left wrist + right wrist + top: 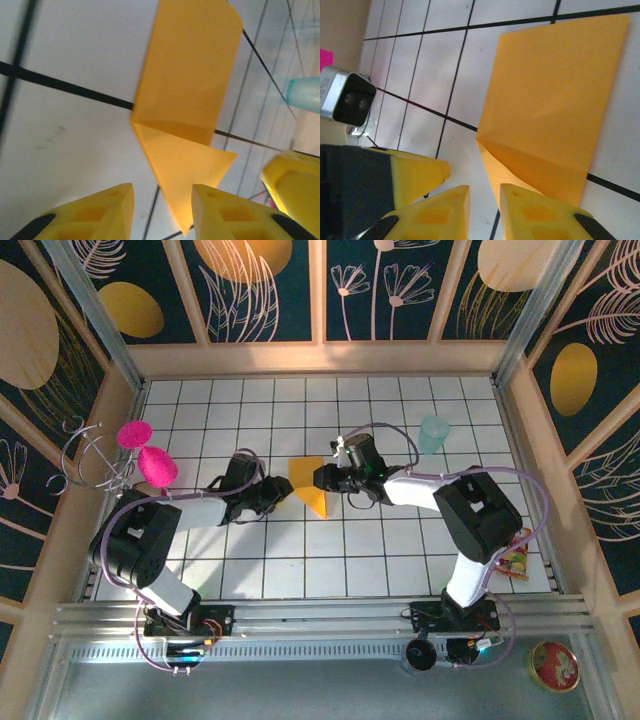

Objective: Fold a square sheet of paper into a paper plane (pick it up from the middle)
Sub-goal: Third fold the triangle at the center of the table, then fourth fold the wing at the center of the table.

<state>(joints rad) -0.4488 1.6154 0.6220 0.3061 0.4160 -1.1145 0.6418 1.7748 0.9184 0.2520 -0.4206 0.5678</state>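
Fingers apart on both: left gripper (163, 215) gap wide, right gripper (485, 212) gap narrow, neither clamped. White grid table (400, 560): bare tiles open on near side and far side of grippers. Orange square sheet of paper (310, 485) mid-table between grippers, one corner folded into triangular flap, tip clear of left fingers. Teal cup (434, 433) well apart, back right.
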